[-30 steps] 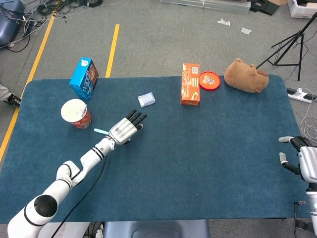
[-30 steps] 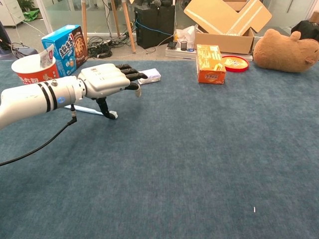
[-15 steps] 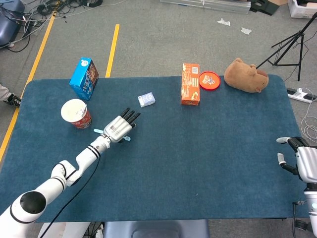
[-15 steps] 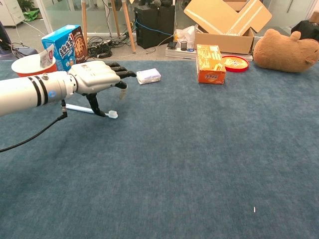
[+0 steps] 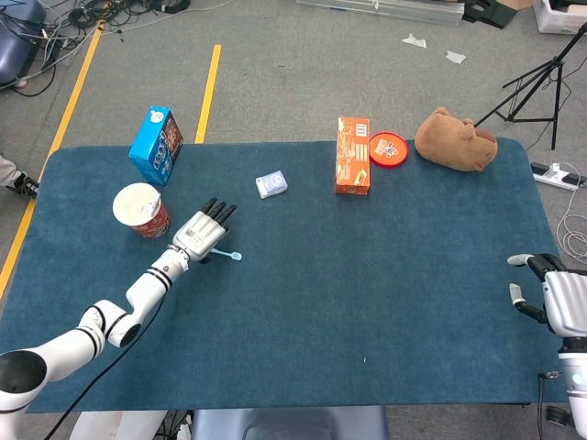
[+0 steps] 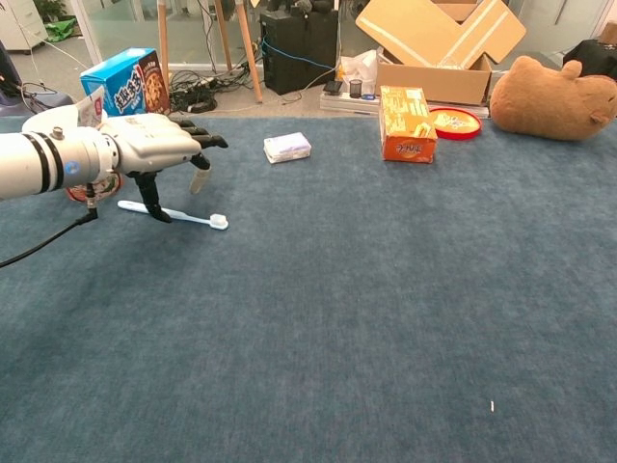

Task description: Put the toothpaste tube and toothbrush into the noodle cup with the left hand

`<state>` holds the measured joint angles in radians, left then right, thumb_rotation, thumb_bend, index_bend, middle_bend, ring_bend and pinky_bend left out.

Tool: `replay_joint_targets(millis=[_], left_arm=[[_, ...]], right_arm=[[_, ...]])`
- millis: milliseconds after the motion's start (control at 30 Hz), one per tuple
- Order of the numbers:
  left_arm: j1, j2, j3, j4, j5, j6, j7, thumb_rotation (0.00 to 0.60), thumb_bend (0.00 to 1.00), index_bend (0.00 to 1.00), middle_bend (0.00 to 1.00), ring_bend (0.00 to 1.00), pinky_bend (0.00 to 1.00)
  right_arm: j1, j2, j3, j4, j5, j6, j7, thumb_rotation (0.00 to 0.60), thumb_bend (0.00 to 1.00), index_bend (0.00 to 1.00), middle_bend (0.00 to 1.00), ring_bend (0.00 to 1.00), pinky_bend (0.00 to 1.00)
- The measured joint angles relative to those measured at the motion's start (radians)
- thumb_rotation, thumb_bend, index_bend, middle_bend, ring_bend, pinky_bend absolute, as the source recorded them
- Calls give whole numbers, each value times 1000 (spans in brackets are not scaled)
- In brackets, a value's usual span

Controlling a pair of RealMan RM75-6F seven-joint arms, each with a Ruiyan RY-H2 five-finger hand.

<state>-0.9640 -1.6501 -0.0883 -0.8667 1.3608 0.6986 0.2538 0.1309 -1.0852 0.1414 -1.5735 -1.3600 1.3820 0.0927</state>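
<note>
The red-and-white noodle cup [image 5: 140, 209] stands at the table's left. A white tube end [image 6: 93, 102], seemingly the toothpaste, pokes out of it. In the chest view my left forearm hides most of the cup [image 6: 94, 187]. The pale blue toothbrush [image 6: 175, 214] lies flat on the cloth just right of the cup, its head [image 5: 236, 257] showing beyond my hand. My left hand [image 5: 200, 234] hovers over the handle, fingers stretched out, thumb [image 6: 152, 201] pointing down at the handle, holding nothing. My right hand [image 5: 543, 291] hovers at the table's right edge, fingers apart, empty.
A blue carton [image 5: 156, 144] stands behind the cup. A small white pack [image 5: 271, 184] lies mid-table, with an orange box [image 5: 353, 154], a red dish [image 5: 387, 148] and a brown plush toy [image 5: 456, 139] along the far edge.
My left hand has slid left and back toward the cup, passing over the toothbrush; the brush head now shows to its right. The right hand has barely moved.
</note>
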Motion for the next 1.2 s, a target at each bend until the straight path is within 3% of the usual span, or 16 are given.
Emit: replay_joint_targets(millis=[500, 1000, 1200], left_arm=[[8, -47, 0, 67, -23, -22, -4, 600, 22, 468, 0, 0, 0], [2, -67, 9, 99, -7, -43, -52, 600, 232, 473, 0, 0, 0], [-2, -71, 10, 100, -5, -51, -55, 600, 259, 476, 0, 0, 0]], right_arm=[[-1, 0, 1, 1, 2, 3, 1, 600, 351, 388, 420, 290, 560], [0, 2, 2, 1, 5, 1, 5, 600, 351, 389, 420, 290, 560], [-1, 4, 2, 1, 6, 0, 10, 600, 351, 389, 420, 290, 560]])
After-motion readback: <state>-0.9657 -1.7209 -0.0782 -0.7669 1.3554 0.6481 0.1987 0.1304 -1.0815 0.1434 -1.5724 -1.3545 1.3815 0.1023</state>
